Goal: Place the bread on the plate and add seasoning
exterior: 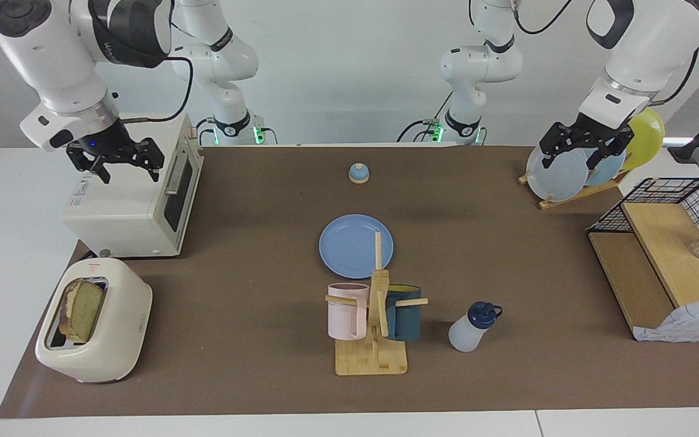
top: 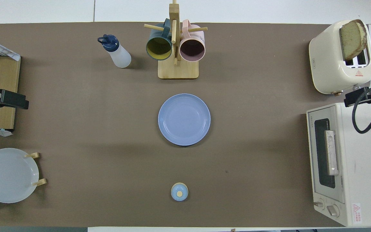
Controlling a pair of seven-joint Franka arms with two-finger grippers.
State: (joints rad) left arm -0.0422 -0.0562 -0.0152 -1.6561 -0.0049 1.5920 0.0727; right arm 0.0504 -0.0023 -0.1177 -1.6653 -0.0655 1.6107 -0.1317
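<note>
Surface (exterior: 252,285) under a brown mat carries the scene, largest first: a white toaster oven (exterior: 137,200) at the right arm's end; just beside it, farther from the robots, a cream toaster (exterior: 97,321) with the bread (exterior: 82,309) standing upright in its slot; the plate (exterior: 355,246) flat at the middle, bare; a wooden mug rack (exterior: 374,328) farther out, touching nothing on the plate; the seasoning (exterior: 474,328) upright beside that rack, toward the left arm's end; a small bell (exterior: 358,173) nearer the robots; the right claw (exterior: 122,164) hangs wide over the oven, holding nothing; the left claw (exterior: 574,149) hangs wide and bare near the wooden box.
</note>
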